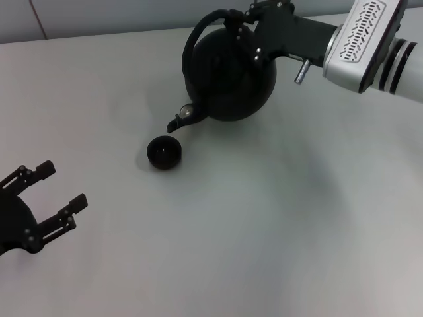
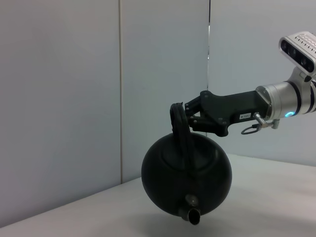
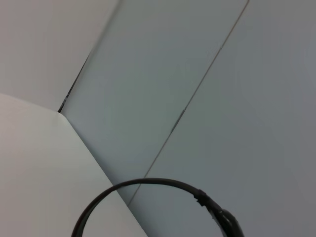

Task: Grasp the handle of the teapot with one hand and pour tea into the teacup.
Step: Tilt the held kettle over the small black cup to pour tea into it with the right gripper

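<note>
The black round teapot (image 1: 231,76) hangs tilted in the air, spout (image 1: 177,123) pointing down just above and beside the teacup (image 1: 163,152). My right gripper (image 1: 239,25) is shut on the handle (image 1: 198,33) at its top. In the left wrist view the teapot (image 2: 186,173) is lifted off the table, spout (image 2: 191,215) facing the camera, with the right gripper (image 2: 186,112) clamped on the handle (image 2: 179,128). The right wrist view shows only the arc of the handle (image 3: 148,185). My left gripper (image 1: 49,201) rests open at the near left, away from both.
The white table (image 1: 264,231) carries nothing else. Grey wall panels (image 2: 74,98) stand behind its far edge.
</note>
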`<move>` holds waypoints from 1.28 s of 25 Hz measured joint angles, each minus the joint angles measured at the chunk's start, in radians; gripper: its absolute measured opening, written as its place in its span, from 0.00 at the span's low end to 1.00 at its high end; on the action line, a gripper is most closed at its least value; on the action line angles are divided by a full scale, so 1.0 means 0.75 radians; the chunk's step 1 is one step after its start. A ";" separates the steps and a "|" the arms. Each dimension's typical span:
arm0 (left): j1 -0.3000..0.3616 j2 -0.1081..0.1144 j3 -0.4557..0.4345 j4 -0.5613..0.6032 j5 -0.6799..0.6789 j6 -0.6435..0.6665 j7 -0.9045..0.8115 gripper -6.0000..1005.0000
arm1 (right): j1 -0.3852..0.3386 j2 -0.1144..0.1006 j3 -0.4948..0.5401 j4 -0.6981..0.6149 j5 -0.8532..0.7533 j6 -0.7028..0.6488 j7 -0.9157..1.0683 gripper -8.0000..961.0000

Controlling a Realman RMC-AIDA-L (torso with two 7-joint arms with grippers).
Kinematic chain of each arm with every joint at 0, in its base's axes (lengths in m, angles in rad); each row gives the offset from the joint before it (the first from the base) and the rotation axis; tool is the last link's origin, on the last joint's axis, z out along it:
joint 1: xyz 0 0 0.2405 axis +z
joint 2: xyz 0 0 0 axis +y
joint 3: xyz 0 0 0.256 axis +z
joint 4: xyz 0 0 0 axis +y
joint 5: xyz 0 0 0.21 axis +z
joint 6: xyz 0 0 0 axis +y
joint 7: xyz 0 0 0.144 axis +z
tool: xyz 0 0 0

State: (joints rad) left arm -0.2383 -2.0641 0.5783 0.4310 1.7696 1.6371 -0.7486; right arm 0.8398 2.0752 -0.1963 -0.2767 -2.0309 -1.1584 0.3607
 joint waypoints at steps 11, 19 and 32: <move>-0.006 -0.001 0.000 0.000 0.000 -0.004 0.000 0.79 | 0.016 0.002 -0.056 -0.021 -0.001 0.003 -0.004 0.09; -0.004 -0.003 -0.002 -0.002 -0.001 0.001 0.000 0.79 | 0.024 0.002 -0.070 -0.026 -0.002 0.004 -0.023 0.09; 0.002 -0.003 -0.002 -0.002 -0.005 0.006 0.000 0.79 | 0.036 0.007 -0.135 -0.027 0.003 0.021 -0.037 0.09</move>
State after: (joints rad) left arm -0.2366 -2.0662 0.5768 0.4295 1.7662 1.6418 -0.7486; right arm 0.8669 2.0801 -0.2974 -0.2967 -2.0284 -1.1428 0.3329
